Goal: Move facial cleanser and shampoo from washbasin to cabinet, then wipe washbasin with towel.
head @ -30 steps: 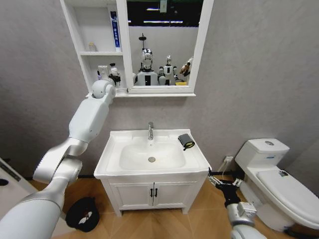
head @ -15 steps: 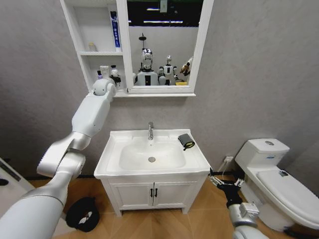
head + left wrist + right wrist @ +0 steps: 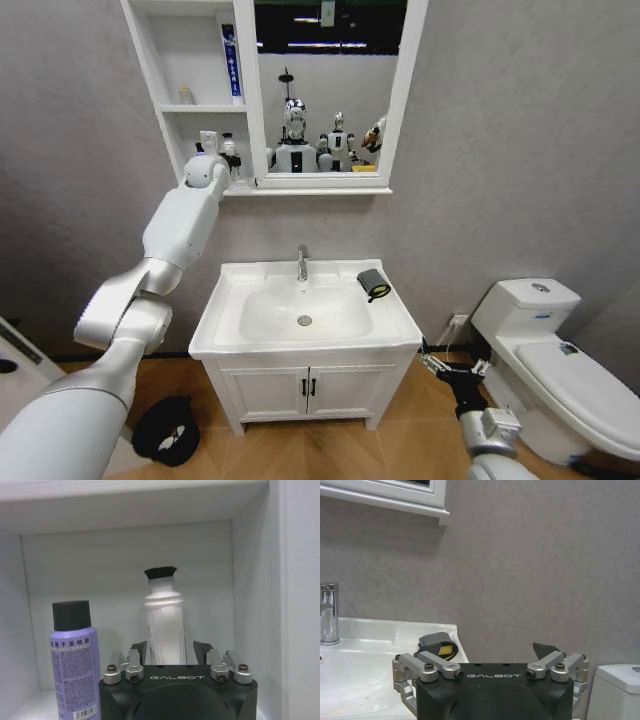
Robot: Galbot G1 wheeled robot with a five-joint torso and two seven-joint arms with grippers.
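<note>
My left arm reaches up into the lower open shelf of the white cabinet [image 3: 150,60]. There my left gripper [image 3: 215,160] [image 3: 171,650] is opening around the facial cleanser [image 3: 165,625], a white tube with a black cap; its base is hidden behind the gripper body. The shampoo [image 3: 74,665], a purple spray bottle with a black cap, stands on the same shelf beside it. The dark towel [image 3: 373,283] [image 3: 437,646] with a yellow patch lies on the back right corner of the washbasin [image 3: 300,345]. My right gripper [image 3: 452,365] [image 3: 485,650] hangs open, low and right of the basin.
A chrome tap [image 3: 301,262] stands at the back of the basin. A tall blue and white tube [image 3: 230,60] is on the upper shelf. A toilet [image 3: 550,350] stands to the right. A dark object [image 3: 165,430] lies on the floor left of the vanity doors [image 3: 305,390].
My left arm has lowered a little and pushed further into the lower cabinet shelf. The right arm has stayed where it was.
</note>
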